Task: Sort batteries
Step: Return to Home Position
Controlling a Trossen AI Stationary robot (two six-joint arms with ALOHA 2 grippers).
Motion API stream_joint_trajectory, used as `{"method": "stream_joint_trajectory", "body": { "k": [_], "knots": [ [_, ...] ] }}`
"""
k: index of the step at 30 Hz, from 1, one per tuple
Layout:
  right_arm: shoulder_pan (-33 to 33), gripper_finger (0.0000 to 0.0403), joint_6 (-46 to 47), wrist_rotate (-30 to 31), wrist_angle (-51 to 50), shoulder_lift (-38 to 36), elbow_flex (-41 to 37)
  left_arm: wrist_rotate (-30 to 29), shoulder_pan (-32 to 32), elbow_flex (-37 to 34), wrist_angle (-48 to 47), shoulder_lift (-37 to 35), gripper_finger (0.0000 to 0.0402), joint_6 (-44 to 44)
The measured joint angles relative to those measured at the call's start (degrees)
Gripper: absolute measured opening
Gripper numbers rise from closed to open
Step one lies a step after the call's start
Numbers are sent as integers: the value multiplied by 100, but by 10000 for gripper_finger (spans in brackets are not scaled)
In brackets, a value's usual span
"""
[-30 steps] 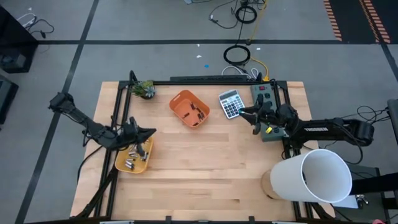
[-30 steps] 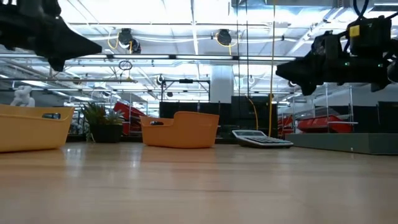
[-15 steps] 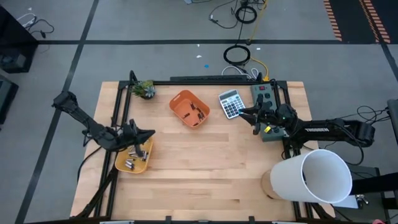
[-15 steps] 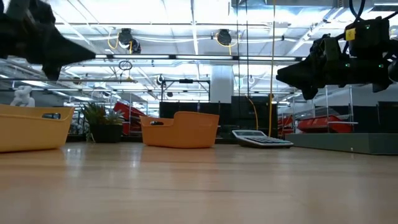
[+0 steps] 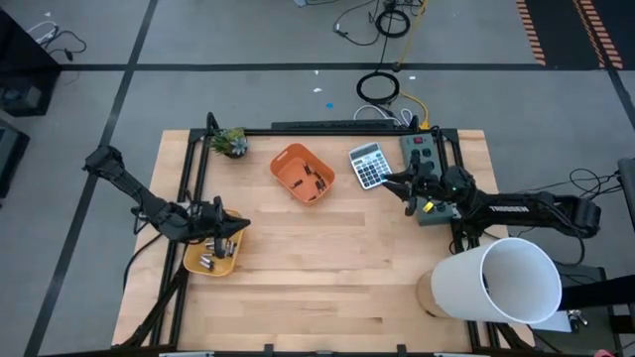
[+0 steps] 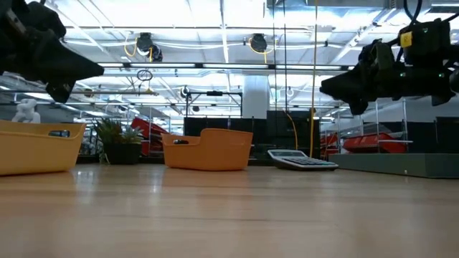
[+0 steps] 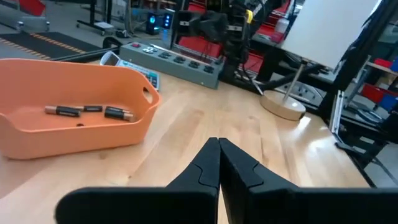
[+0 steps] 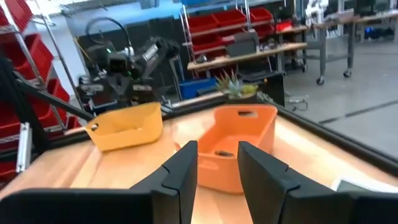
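Observation:
An orange bin [image 5: 303, 174] on the far middle of the table holds thin dark batteries [image 7: 87, 111] with coppery ends. A yellow bin [image 5: 211, 254] at the left edge holds silvery-grey batteries [image 5: 207, 262]. My left gripper [image 5: 245, 225] hovers shut and empty above the yellow bin's far right corner; it shows high at the left of the low view [image 6: 100, 70], pointing toward the orange bin [image 7: 74, 118]. My right gripper [image 5: 385, 180] hangs open in the air beside the calculator [image 5: 368, 164], facing both bins [image 8: 239, 143].
A small potted plant [image 5: 231, 142] stands at the far left corner. A grey control box [image 5: 425, 159] lies under the right arm. A large white cylinder [image 5: 501, 281] on a round base fills the near right corner. Bare wood [image 5: 327, 258] lies in the middle and near side.
My left gripper has drawn back a little toward the table's near left, settling more over the yellow bin, still shut. The right arm and both bins have stayed put.

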Motion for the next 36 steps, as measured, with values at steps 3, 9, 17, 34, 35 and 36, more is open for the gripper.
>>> {"method": "stream_joint_trajectory", "body": {
  "k": [3,9,17,34,35,36],
  "knots": [
    [2,105,0,-5,-522,-511,11,-94,4,0,76,0,7,-176],
    [42,105,0,-2,-1358,-1528,10,-174,27,2,107,0,7,-190],
    [50,106,0,-6,-1983,-3027,9,-173,28,2,68,0,6,-150],
    [46,106,-72,-344,-3442,-5132,9,-170,26,7,68,0,6,-154],
    [41,106,-140,-357,-3602,-5133,12,-170,28,8,68,0,6,-154],
    [19,106,-235,-373,-3810,-5133,11,-170,27,9,66,0,6,-154]
  ]
}}
